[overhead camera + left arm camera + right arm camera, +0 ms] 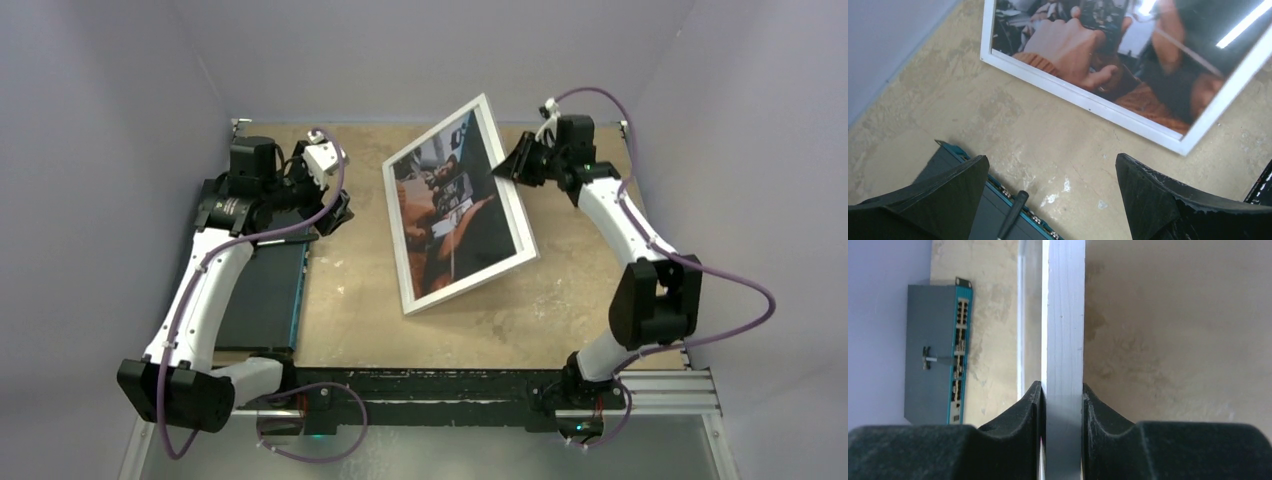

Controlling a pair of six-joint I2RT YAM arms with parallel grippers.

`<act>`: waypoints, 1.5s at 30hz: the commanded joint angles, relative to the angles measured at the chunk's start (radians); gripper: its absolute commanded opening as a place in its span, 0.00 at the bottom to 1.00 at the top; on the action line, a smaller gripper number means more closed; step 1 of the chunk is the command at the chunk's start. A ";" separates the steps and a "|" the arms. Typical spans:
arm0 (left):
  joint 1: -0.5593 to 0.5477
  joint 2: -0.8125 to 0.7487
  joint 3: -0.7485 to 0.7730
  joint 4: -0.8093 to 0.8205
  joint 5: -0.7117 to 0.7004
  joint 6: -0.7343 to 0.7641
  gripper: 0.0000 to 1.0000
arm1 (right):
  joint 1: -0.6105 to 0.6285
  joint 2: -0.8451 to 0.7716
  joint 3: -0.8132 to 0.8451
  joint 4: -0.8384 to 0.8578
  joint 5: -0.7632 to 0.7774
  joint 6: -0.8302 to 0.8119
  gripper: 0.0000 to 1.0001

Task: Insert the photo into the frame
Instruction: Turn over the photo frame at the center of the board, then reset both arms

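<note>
Two arms, one raised frame. The frame [470, 283] stands at the table's [370, 330] centre, tilted up. Its 9 o'clock long edge appears to rest on the tan surface, while its 3 o'clock long edge is lifted towards the right arm. The photo [455, 215], showing orange-brown hands against dark areas, lies within the white border behind the glossy pane. It therefore seems already seated. No view shows the frame's back, so whether the backing is closed cannot be told.

The right gripper [1063, 390] pinches the raised edge at the frame's 2 o'clock. In the wrist view both black pads are pressed flat against the two faces of the thin border. The left gripper [1050, 160] hangs with its fingers spread wide and holds nothing. It is at the table's 10 o'clock, above the far end of the grey network switch [262, 290] and just beside the frame's lower edge.

The step in hand is judged to be swinging the loaded frame about its resting edge. To do this well:
- Hold the pinch square to the border, since it grips only a narrow strip.
- Let the 9 o'clock edge act as the hinge.
- Move in a slow arc, so that the edge does not skid towards the switch.
- Bring the open left fingers to that lower edge as a stop.
</note>
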 commanded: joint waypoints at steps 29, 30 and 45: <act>0.095 0.055 -0.499 0.569 -0.457 -0.373 1.00 | 0.009 -0.213 -0.798 0.687 0.499 -0.003 0.93; 0.104 0.051 -0.515 0.610 -0.491 -0.401 1.00 | 0.009 -0.245 -0.815 0.715 0.583 0.000 0.96; 0.130 0.217 -0.879 1.329 -0.613 -0.486 1.00 | -0.033 -0.426 -1.033 1.094 0.990 -0.234 0.99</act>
